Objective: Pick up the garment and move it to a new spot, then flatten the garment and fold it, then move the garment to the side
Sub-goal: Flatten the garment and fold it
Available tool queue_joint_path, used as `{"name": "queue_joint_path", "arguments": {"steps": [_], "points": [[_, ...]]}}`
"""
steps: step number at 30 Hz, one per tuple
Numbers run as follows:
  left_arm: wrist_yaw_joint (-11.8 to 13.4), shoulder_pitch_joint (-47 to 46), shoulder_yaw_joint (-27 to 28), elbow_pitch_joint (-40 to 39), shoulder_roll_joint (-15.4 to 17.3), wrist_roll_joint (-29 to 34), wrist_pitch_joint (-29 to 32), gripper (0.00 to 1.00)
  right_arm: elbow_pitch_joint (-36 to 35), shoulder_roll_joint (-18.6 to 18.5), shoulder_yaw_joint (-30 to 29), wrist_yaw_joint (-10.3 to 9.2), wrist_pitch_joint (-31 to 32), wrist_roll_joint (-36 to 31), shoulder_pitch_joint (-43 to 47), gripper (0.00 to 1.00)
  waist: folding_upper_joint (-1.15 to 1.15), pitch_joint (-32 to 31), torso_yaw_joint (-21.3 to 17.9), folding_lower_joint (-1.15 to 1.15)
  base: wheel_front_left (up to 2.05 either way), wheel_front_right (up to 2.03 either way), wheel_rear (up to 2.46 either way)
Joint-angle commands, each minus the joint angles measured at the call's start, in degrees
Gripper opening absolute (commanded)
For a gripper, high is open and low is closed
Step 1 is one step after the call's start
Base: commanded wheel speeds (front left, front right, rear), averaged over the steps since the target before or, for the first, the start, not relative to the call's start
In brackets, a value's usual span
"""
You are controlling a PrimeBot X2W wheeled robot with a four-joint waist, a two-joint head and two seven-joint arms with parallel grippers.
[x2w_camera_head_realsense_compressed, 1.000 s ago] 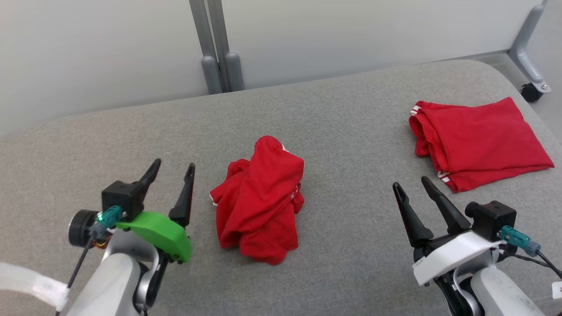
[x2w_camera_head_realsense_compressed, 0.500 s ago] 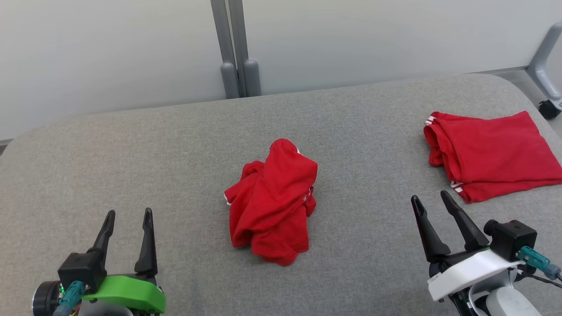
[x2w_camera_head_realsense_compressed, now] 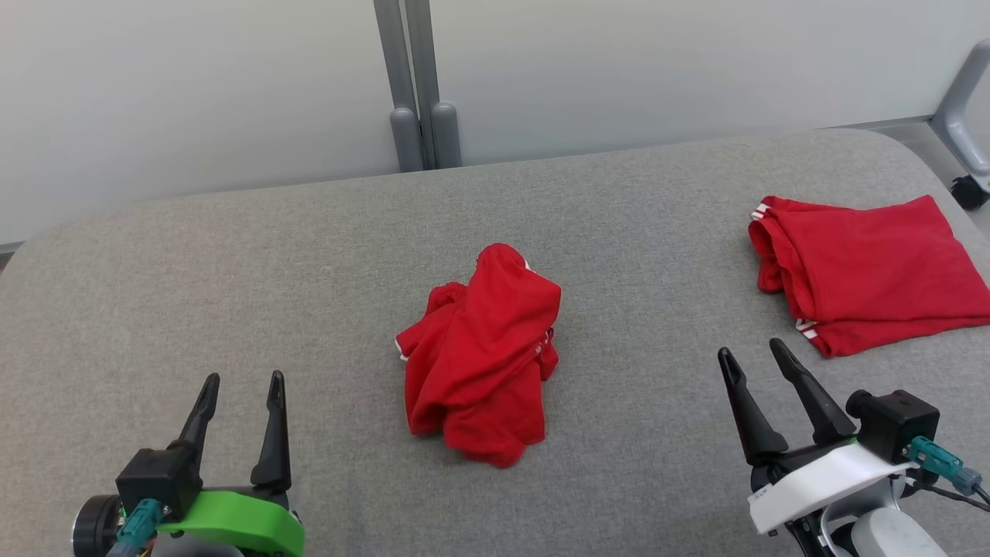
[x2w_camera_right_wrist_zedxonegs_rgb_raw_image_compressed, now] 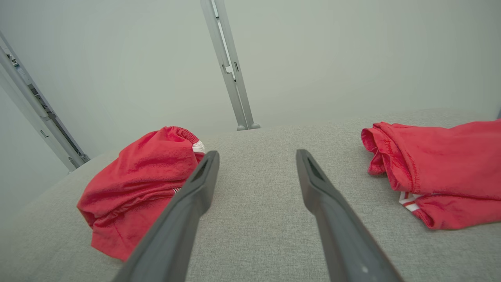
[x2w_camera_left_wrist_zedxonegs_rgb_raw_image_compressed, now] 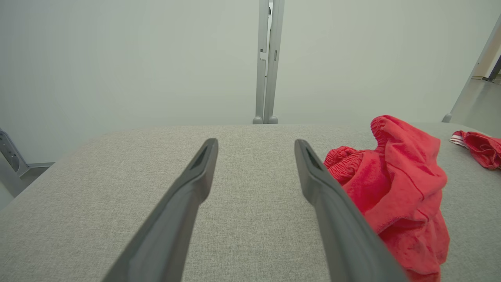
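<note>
Two red cloth pieces lie on the grey woven-fabric desk (x2w_camera_head_realsense_compressed: 232,255), a broad padded slab with rounded far corners. The crumpled red cloth garment (x2w_camera_head_realsense_compressed: 479,356) sits in a bunched heap near the middle of the desk, between the two claws and a little beyond them. Its soft matte weave is thrown into deep folds, a gathered elastic hem arches over its top, and slivers of white trim show at its edges. The folded red cloth garment (x2w_camera_head_realsense_compressed: 874,271) lies flat toward the right side, well apart from the heap. It is a rough rectangle with layered edges and thin striped trim at its left corners.

The left claw (x2w_camera_head_realsense_compressed: 244,379) hangs at the near left above bare fabric. Its two long, dark, tapering fingers are spread wide and released, with nothing between them. It rises from a glossy green plastic mount (x2w_camera_head_realsense_compressed: 232,522). The right claw (x2w_camera_head_realsense_compressed: 750,350) hangs at the near right, just short of the folded piece, likewise spread and empty, on a white plastic mount (x2w_camera_head_realsense_compressed: 820,480).

Behind the desk stand smooth pale wall panels (x2w_camera_head_realsense_compressed: 155,93), split by twin grey metal posts (x2w_camera_head_realsense_compressed: 418,77) with rounded feet. A black caster wheel (x2w_camera_head_realsense_compressed: 967,191) shows at the far right edge.
</note>
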Motion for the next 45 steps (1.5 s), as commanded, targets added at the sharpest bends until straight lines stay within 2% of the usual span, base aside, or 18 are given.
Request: {"name": "queue_joint_path", "arguments": {"steps": [1, 8, 14, 25, 31, 32, 33, 34, 45], "points": [[-0.20, 0.16, -0.01, 0.01, -0.12, 0.00, -0.43, 1.00, 0.06, 0.17, 0.14, -0.06, -0.25, -0.15, -0.11, 1.00, 0.00, 0.08, 0.11, 0.00, 0.00, 0.00, 0.00], [-0.93, -0.90, -1.10, -0.27, -0.70, -0.15, -0.42, 1.00, -0.68, -0.71, 3.72, -0.06, 0.64, 0.62, -3.86, 1.00, 0.00, 0.82, 1.13, 0.00, 0.00, 0.00, 0.00], [-1.77, -2.41, -2.17, 0.28, -1.41, -0.22, -0.24, 1.00, 1.03, -0.98, 6.98, -0.06, 3.36, 3.38, -10.77, 1.00, 0.00, 2.45, 4.68, 0.00, 0.00, 0.00, 0.00], [-2.88, -5.44, -3.25, 2.92, -3.10, -0.19, -0.49, 1.00, 13.22, -0.94, 11.26, -0.05, 13.99, 13.49, -23.60, 1.00, 0.00, 6.74, 13.78, 0.00, 0.00, 0.00, 0.00], [-3.45, -6.33, -3.28, 4.28, -3.81, -0.05, -0.74, 1.00, 19.75, -1.27, 13.51, -0.04, 20.35, 17.79, -27.36, 1.00, 0.00, 7.80, 17.19, 0.00, 0.00, 0.00, 0.00], [-3.45, -6.27, -3.21, 4.52, -3.83, -0.08, -0.76, 1.00, 20.29, -1.12, 13.81, -0.05, 20.82, 18.30, -27.53, 0.64, 0.00, 7.72, 17.42, 0.00, 0.00, 0.00, 0.00], [-3.53, -6.17, -3.09, 4.77, -3.82, -0.13, -0.77, 1.00, 20.63, -1.28, 14.15, -0.04, 20.77, 18.59, -27.85, 0.42, 0.00, 7.66, 17.60, 0.00, 0.00, 0.00, 0.00], [-3.62, -6.16, -3.06, 4.89, -3.85, -0.13, -0.80, 1.00, 20.66, -1.43, 14.32, -0.05, 20.22, 18.83, -28.12, 0.00, 0.00, 7.60, 17.71, 0.00, 0.00, 0.00, 0.00], [-4.34, -6.92, -3.54, 5.48, -4.51, 0.26, -0.95, 1.00, 17.24, -2.14, 17.59, -0.04, 12.65, 19.67, -32.06, 0.00, 0.00, 7.20, 19.30, 0.00, 0.00, 0.00, 0.00]]}}
